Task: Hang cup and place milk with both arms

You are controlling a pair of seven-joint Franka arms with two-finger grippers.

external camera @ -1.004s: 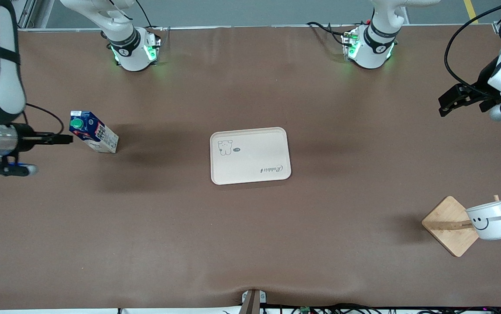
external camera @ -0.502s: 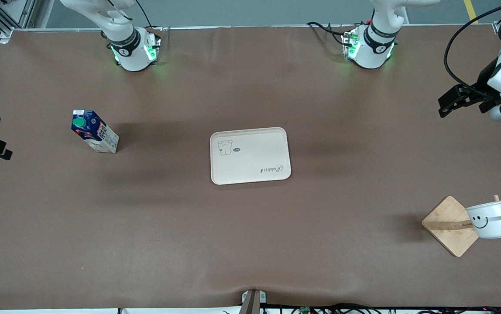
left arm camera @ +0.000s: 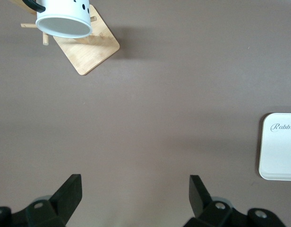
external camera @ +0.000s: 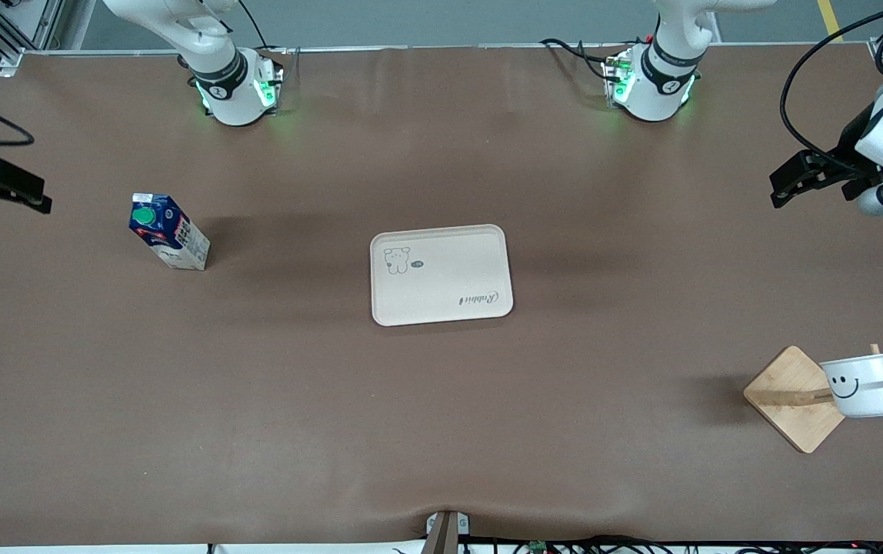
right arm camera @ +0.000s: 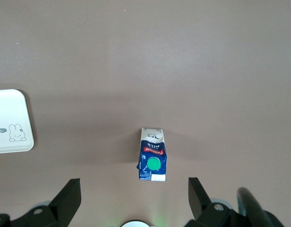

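The milk (external camera: 168, 231) stands upright on the table toward the right arm's end, apart from the tray; it also shows in the right wrist view (right arm camera: 152, 158). The cup (external camera: 864, 385) hangs by its handle on a peg of a wooden rack (external camera: 788, 396) toward the left arm's end, nearer the front camera; the left wrist view shows it too (left arm camera: 64, 19). My right gripper (external camera: 22, 191) is open and empty, up over the table's edge at the right arm's end (right arm camera: 133, 184). My left gripper (external camera: 784, 183) is open and empty, up over the left arm's end (left arm camera: 133, 182).
A cream tray (external camera: 441, 275) with a rabbit print lies at the table's middle, nothing on it; its edge shows in the left wrist view (left arm camera: 280, 146) and the right wrist view (right arm camera: 11, 123). The two green-lit arm bases (external camera: 238, 88) stand along the table's robot side.
My right gripper has drawn away from the milk toward the table's end and toward the robots' side. The milk, cup and left gripper have hardly moved.
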